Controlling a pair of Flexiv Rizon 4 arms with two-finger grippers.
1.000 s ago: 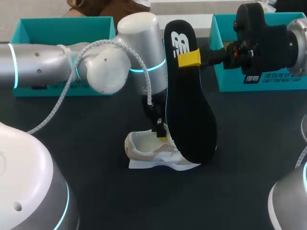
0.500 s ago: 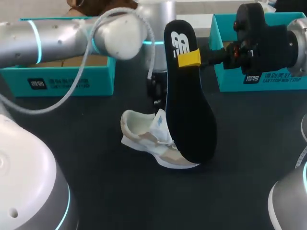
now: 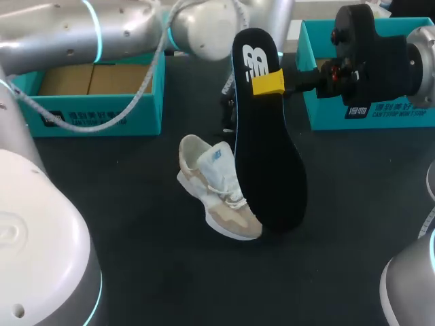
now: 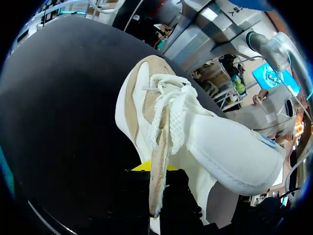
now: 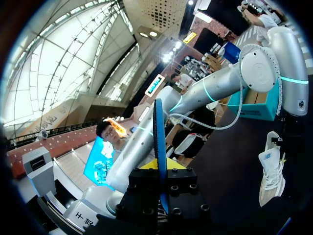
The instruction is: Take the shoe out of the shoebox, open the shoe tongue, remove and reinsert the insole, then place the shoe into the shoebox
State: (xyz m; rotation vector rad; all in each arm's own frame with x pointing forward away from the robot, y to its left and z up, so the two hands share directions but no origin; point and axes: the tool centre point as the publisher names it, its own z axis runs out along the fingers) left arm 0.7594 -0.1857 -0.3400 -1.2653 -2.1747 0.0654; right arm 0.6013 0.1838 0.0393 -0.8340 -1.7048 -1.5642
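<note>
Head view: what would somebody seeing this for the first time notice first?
The long black insole stands out most: the right hand grips it near its top end and holds it upright over the middle of the dark table. Partly hidden behind the insole's lower end is a cream and tan shoe.

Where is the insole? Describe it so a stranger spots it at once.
Start at the middle of the black table. By the beige shoe there, the right gripper holds the insole upright by its upper end. It is the only flat, black, sole-shaped piece, with a white logo.
</note>
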